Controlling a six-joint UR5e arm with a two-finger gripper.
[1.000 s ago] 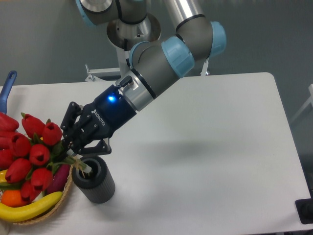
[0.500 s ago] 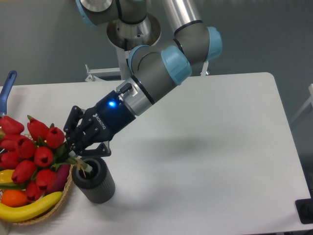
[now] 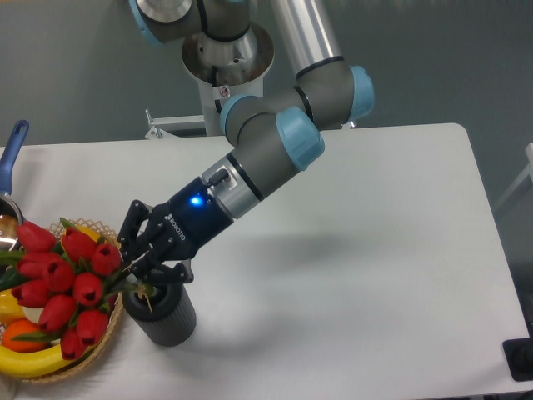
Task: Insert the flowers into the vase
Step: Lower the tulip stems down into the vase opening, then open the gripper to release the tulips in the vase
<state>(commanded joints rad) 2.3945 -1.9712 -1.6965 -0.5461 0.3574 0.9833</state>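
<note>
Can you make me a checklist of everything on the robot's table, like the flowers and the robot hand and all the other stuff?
Surface: white table, mostly bare on the right.
Job's things: flowers, red tulips, lean out left over the basket; stem ends sit at the mouth of the vase, which stands upright.
Clutter: wicker basket with a banana; blue pot handle at the left edge.
Grippers: gripper, jaws closed on the stems just above the vase.
Cables: nothing seen.
Surroundings: grey wall, robot base behind the table.

A wicker basket [image 3: 107, 333] holding a banana [image 3: 29, 360] sits near a blue-handled pot [image 3: 12, 158] on the white table [image 3: 375, 250].
</note>
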